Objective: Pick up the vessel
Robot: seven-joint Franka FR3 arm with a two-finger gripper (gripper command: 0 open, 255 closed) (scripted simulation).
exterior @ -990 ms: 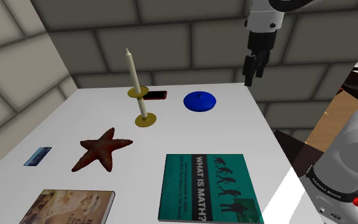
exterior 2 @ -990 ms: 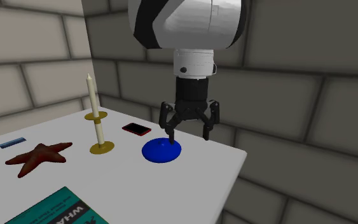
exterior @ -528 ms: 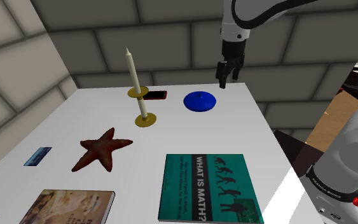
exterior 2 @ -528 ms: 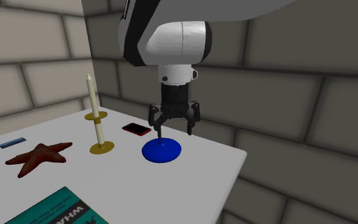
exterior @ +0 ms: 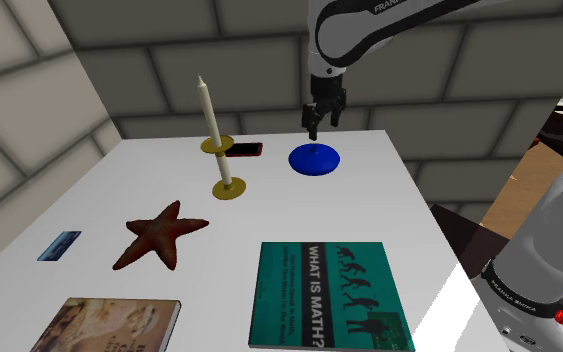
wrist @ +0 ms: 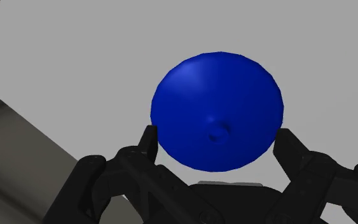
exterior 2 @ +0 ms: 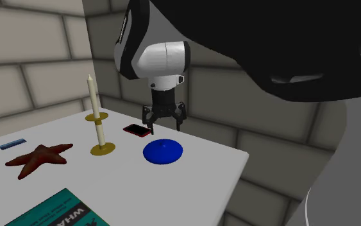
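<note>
Wrist view: the blue vessel (wrist: 217,105) lies straight under the gripper (wrist: 217,139). Its fingers (wrist: 147,142) stand spread above the vessel's two edges.

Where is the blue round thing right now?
The blue vessel sits near the far edge of the white table in the shoulder view, to the right of the red-edged phone and the candlestick, under the open jaws.
</note>
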